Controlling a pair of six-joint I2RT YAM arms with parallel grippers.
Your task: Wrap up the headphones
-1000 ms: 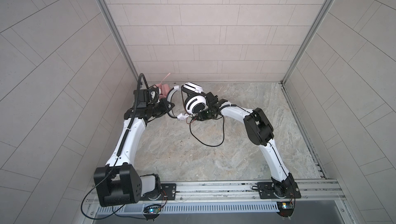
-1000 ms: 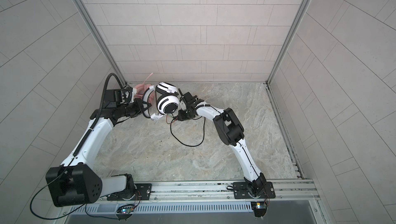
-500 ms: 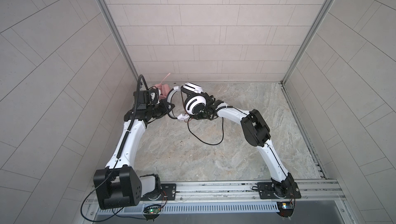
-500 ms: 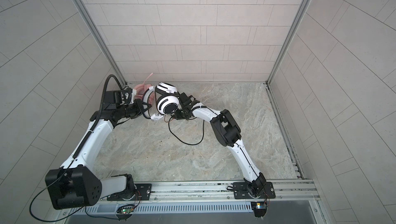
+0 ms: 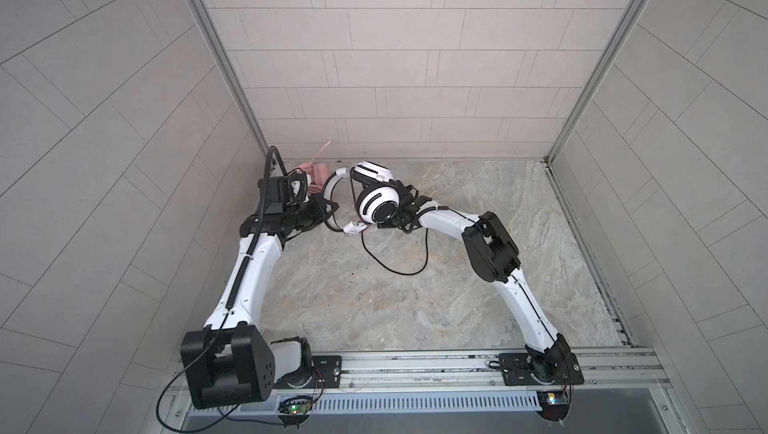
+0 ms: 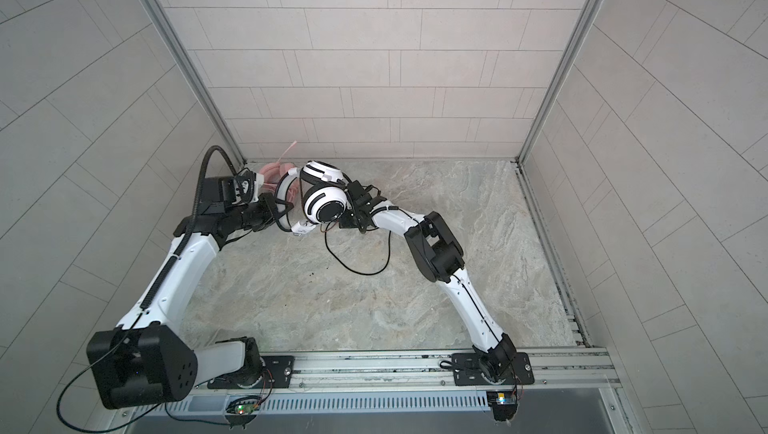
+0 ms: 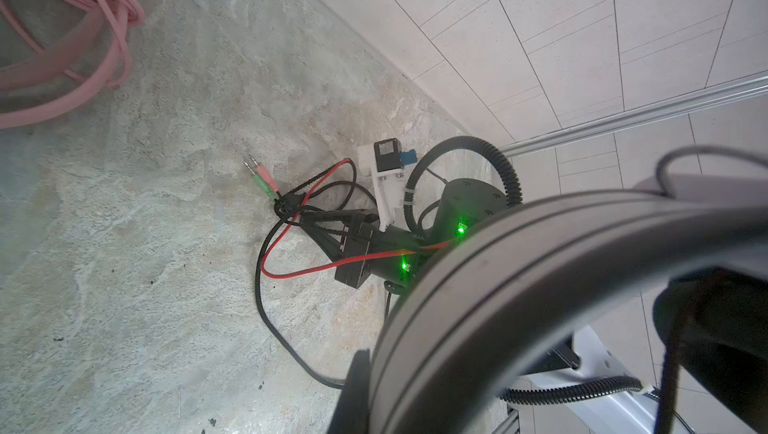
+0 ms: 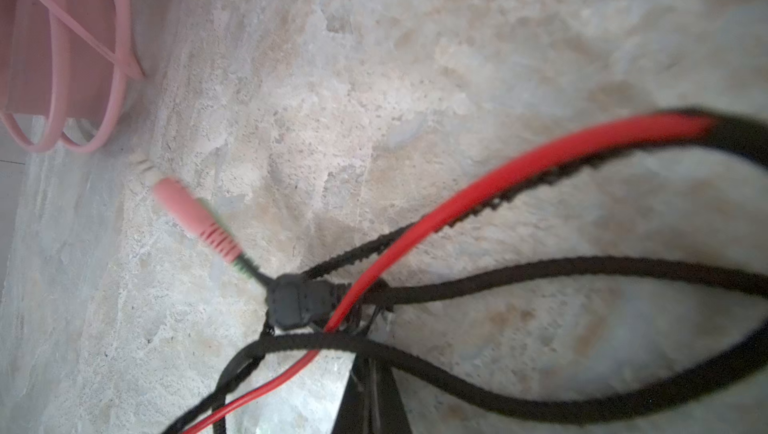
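The white-and-black over-ear headset is held up near the back-left corner of the marbled grey worktop — its thin headband is clamped in the L pincer, jaws narrow. The black braided cable is seen hanging from the headset and looping onto the worktop. The R pincer is closed tight on that cable at its splitter, w/ the pink and green jack plugs sticking out just beyond. A red wire is crossed over the cable there. The all-pink headset, w/ its pink cable looped round it, is found by the back wall — apart from both pincers.
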